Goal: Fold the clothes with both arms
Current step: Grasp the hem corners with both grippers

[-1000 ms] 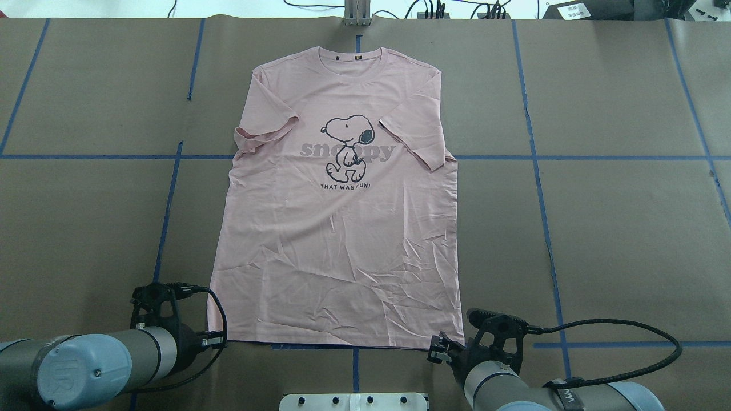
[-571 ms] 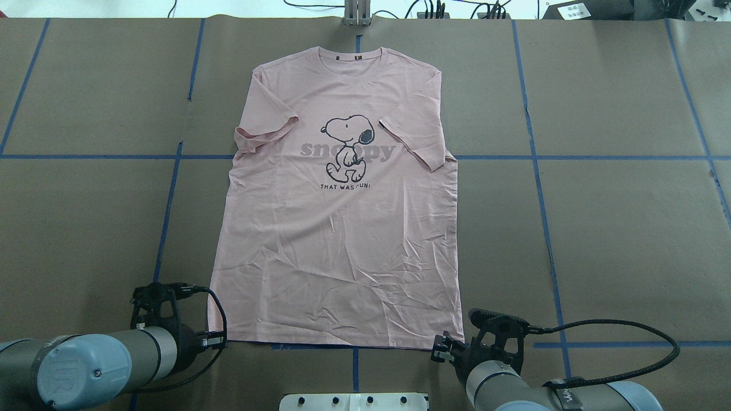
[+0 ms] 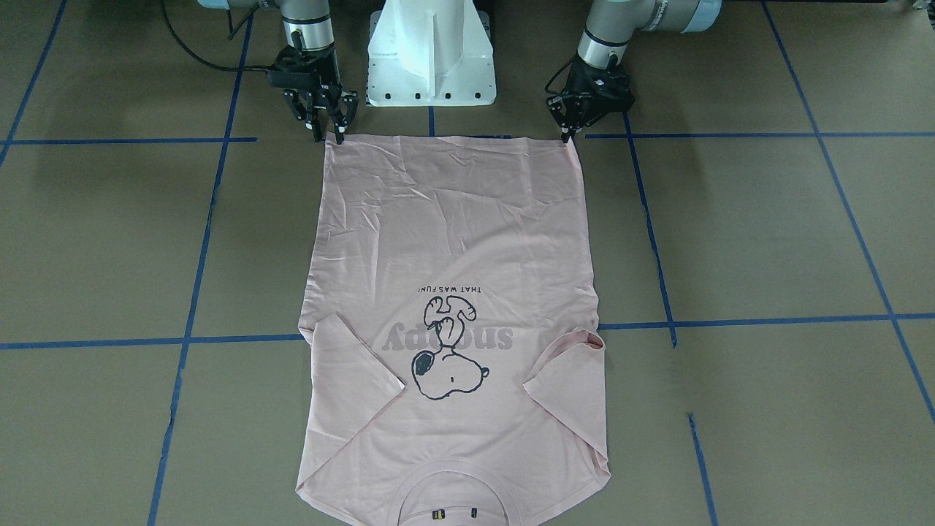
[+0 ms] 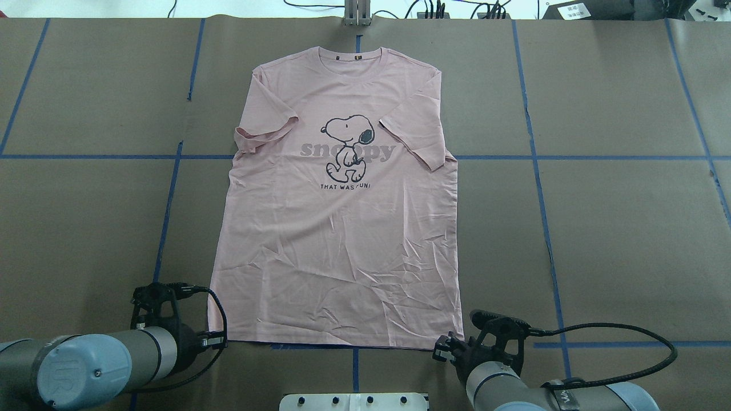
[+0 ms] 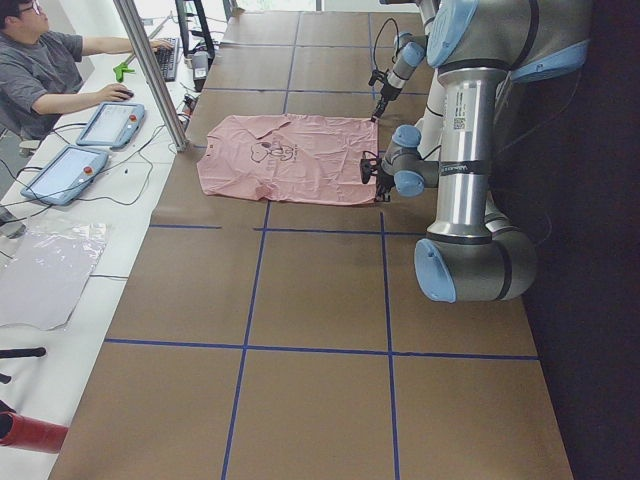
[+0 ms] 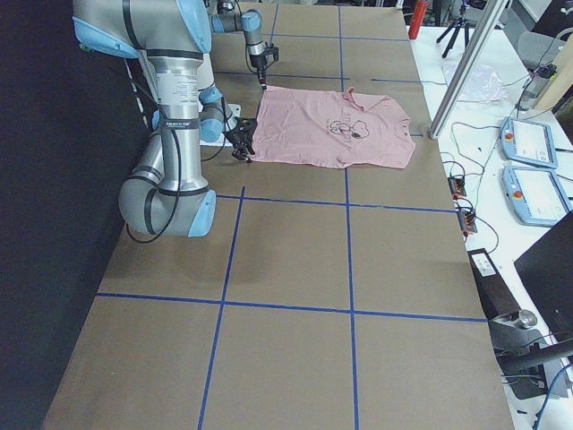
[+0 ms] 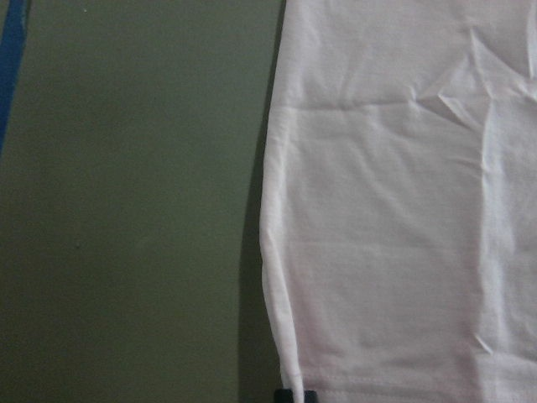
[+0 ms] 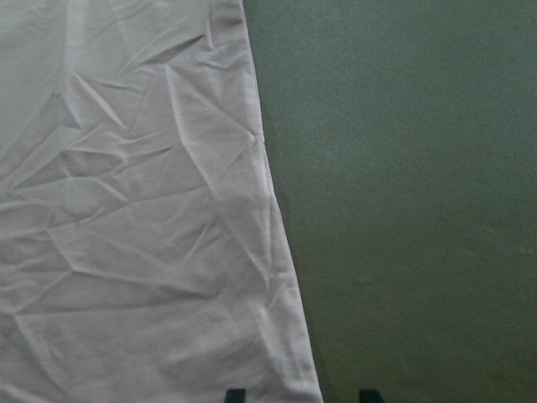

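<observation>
The pale pink T-shirt (image 4: 337, 240) lies flat, print up, with the collar far from me and both sleeves folded inward. It also shows in the front view (image 3: 453, 241). My left gripper (image 4: 216, 341) is low at the hem's left corner. In the front view (image 3: 567, 134) its fingers meet, and the left wrist view (image 7: 294, 395) shows two dark tips with the hem corner between them. My right gripper (image 4: 440, 349) is low at the hem's right corner. In the right wrist view (image 8: 302, 395) its two fingertips stand apart on either side of the cloth edge (image 8: 285, 277).
The white pedestal base (image 3: 431, 51) stands between the arms, just behind the hem. Blue tape lines (image 4: 537, 171) cross the brown table cover. A metal post (image 4: 357, 14) stands beyond the collar. An operator (image 5: 50, 70) sits at a side desk with tablets.
My right gripper has come down slightly and is closing at the hem's right corner. The left arm and the shirt have not moved.
</observation>
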You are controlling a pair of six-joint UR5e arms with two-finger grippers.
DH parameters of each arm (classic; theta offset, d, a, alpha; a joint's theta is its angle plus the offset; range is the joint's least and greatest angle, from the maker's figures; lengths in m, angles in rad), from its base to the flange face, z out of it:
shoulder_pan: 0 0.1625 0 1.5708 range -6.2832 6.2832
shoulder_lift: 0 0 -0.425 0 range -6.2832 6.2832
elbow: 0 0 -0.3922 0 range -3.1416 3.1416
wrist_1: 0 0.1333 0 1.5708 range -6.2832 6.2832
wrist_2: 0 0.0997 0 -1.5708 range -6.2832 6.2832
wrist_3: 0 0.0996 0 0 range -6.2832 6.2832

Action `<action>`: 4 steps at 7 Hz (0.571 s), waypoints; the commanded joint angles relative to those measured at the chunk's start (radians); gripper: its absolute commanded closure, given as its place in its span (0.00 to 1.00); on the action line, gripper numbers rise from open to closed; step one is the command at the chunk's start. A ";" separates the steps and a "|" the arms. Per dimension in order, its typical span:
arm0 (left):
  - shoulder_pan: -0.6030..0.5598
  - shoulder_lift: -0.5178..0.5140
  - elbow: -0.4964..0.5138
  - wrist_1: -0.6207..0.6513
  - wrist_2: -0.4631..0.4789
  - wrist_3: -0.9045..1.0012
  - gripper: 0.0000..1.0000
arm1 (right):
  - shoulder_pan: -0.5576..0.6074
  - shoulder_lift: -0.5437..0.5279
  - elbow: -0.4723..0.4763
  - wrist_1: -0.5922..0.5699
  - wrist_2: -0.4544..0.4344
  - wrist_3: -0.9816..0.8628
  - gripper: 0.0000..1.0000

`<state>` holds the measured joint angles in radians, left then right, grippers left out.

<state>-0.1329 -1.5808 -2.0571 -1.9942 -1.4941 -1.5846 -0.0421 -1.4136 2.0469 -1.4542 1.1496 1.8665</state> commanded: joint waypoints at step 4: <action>0.001 -0.002 -0.003 0.000 0.000 0.002 1.00 | 0.004 0.005 0.019 0.000 -0.001 0.022 1.00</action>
<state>-0.1333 -1.5820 -2.0590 -1.9942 -1.4941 -1.5843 -0.0423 -1.4091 2.0525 -1.4542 1.1455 1.8942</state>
